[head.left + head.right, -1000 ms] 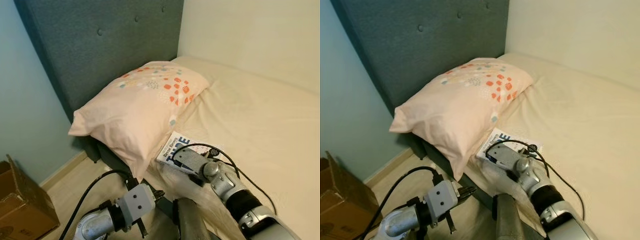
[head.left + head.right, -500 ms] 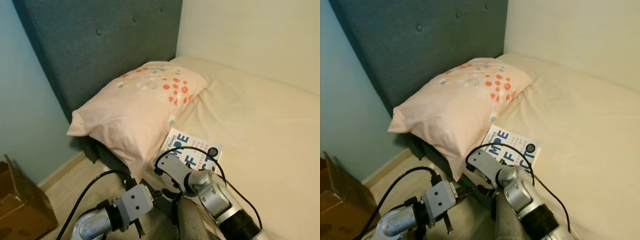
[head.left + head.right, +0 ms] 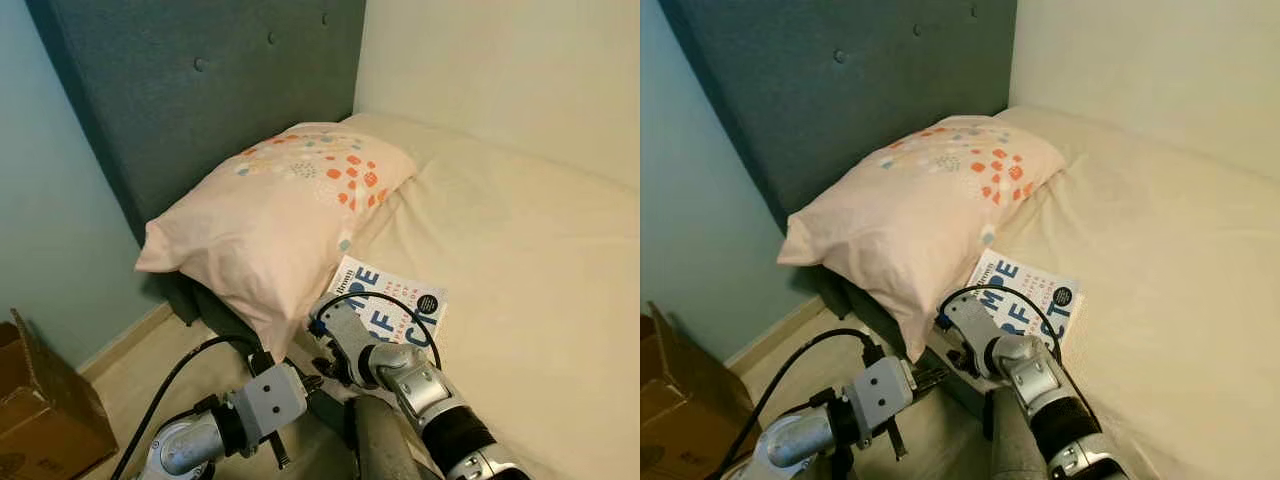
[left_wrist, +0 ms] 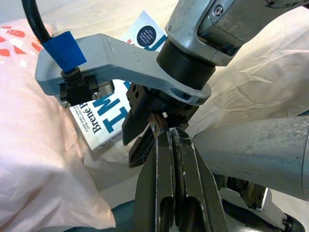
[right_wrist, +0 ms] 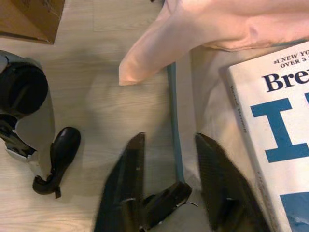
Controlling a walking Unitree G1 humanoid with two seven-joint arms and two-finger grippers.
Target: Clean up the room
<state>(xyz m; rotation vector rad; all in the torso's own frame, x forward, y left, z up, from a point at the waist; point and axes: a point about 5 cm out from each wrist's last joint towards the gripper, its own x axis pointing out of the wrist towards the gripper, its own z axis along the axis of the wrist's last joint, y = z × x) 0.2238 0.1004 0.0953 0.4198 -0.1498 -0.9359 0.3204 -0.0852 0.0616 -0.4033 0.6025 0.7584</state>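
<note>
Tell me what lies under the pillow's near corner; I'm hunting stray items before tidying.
The book lies on the bed sheet, its edge beside the pillow. Anything beneath the pillow is covered.

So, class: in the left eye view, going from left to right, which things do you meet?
Brown cardboard box → pale pink pillow with orange and blue spots → white paperback book with blue lettering → cream bed sheet.

Book (image 5: 270, 121) cover, white w/ blue print: "#1 NEW YO…" over "OVER 3…", then "Bre…" in dark blue. Big blue title letters cut off, can't read.
</note>
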